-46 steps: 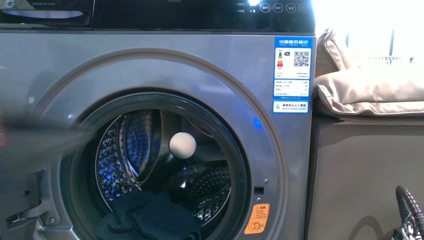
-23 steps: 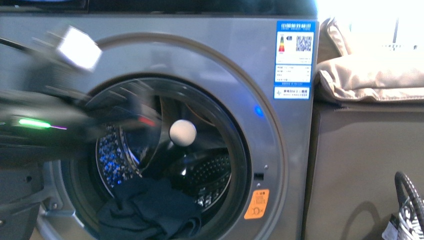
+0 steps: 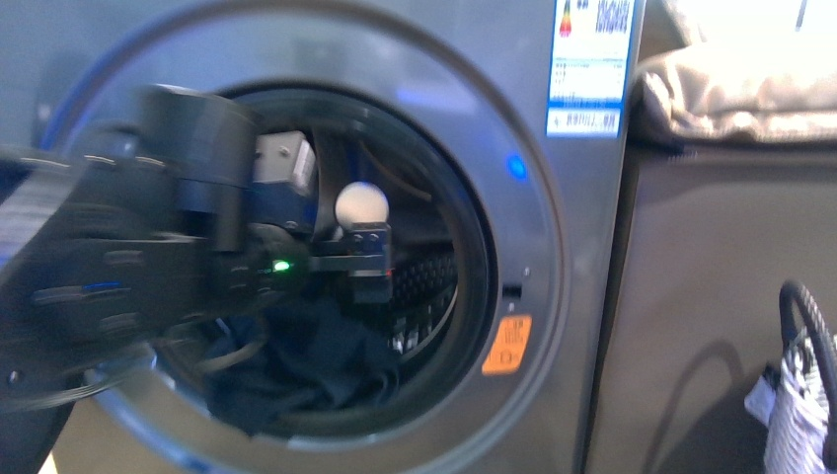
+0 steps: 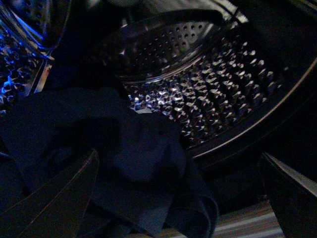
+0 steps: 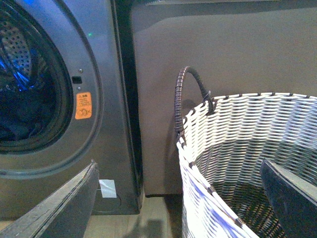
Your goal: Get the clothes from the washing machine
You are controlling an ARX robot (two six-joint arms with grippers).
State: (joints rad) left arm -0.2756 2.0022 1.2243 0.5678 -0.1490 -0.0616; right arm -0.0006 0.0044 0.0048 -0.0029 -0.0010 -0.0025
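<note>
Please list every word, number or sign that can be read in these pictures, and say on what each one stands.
No text is legible.
Blue label on the washing machine front: print blurred, unreadable.
Orange sticker, lower on the same front: print too small to read.

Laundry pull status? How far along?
Done: the washing machine mouth is open and the left gripper is inside the drum. In hand: it is open above the clothes, nothing gripped yet. Left: clamp the clothes, pull them out, drop them in the basket, where no garment shows in the visible part; the right gripper is open near it.
</note>
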